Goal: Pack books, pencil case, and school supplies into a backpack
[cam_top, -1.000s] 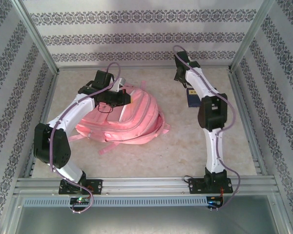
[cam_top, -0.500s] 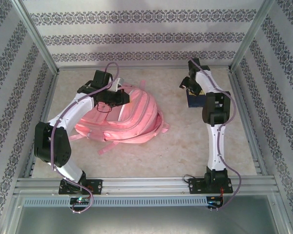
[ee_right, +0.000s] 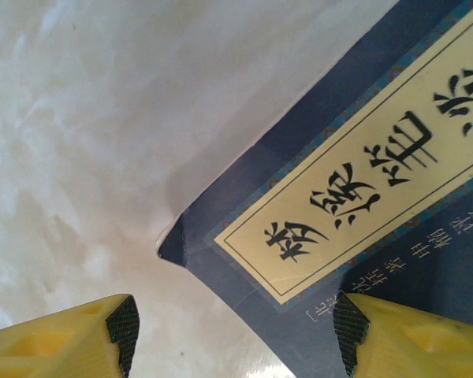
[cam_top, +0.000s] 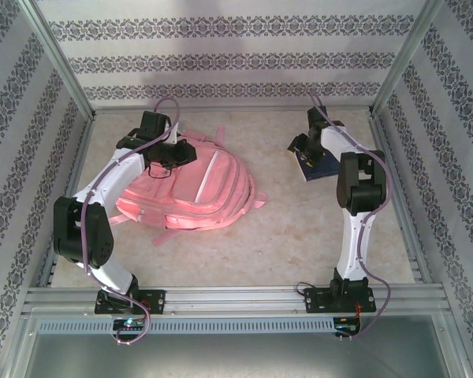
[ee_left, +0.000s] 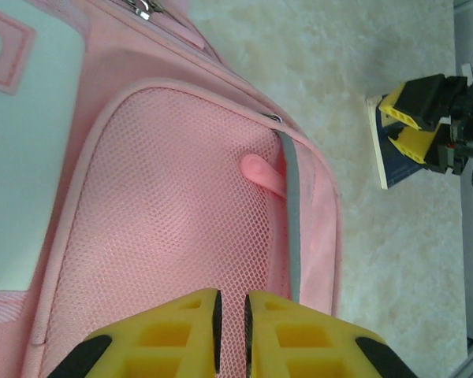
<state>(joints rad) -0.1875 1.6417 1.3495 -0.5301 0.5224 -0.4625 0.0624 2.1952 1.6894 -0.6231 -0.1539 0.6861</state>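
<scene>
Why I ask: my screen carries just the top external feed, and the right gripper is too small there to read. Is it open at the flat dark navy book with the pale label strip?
Observer: Yes. The right wrist view shows the right gripper open, one finger over the pale marbled table, the other over the flat dark navy book, whose corner lies just ahead of the gap.
Operator: And the left?
Observer: In the left wrist view the left gripper is barely parted, nothing between its fingers, above the mesh pocket of the large pink fabric backpack.
</scene>
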